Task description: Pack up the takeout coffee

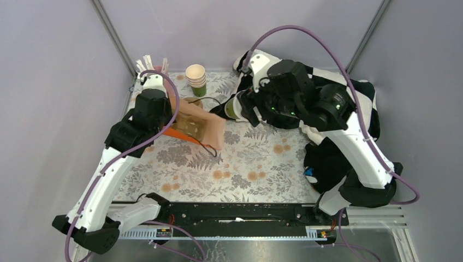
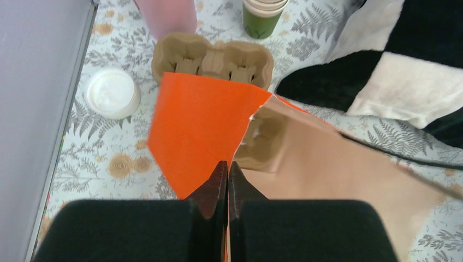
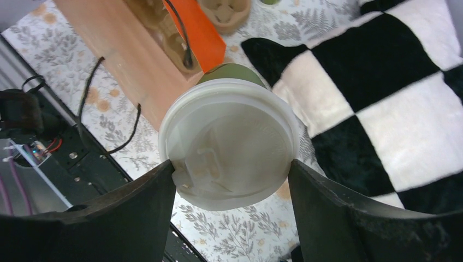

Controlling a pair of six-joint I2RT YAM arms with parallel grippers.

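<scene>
While the left pincer [image 2: 227,176] pinches the bag [image 2: 199,123] at its rim, the right pincer [image 3: 230,166], clamped around the takeout coffee [image 3: 229,134], should steer it steadily into the mouth just beyond.

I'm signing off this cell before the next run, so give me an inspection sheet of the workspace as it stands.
Surface: floral tablecloth, lying flat.
Job's things: takeout coffee, lid on, held tilted beside the paper bag.
Clutter: stack of cups, loose lid, pulp carrier, pink container, checkered cloth.
Grippers: left gripper pinched shut on the bag's edge; right gripper clamped on the coffee's lid.
Cables: purple cable arcs over the right arm; another runs along the left arm.
Surroundings: grey walls; black beam and metal rails along the front edge.
</scene>
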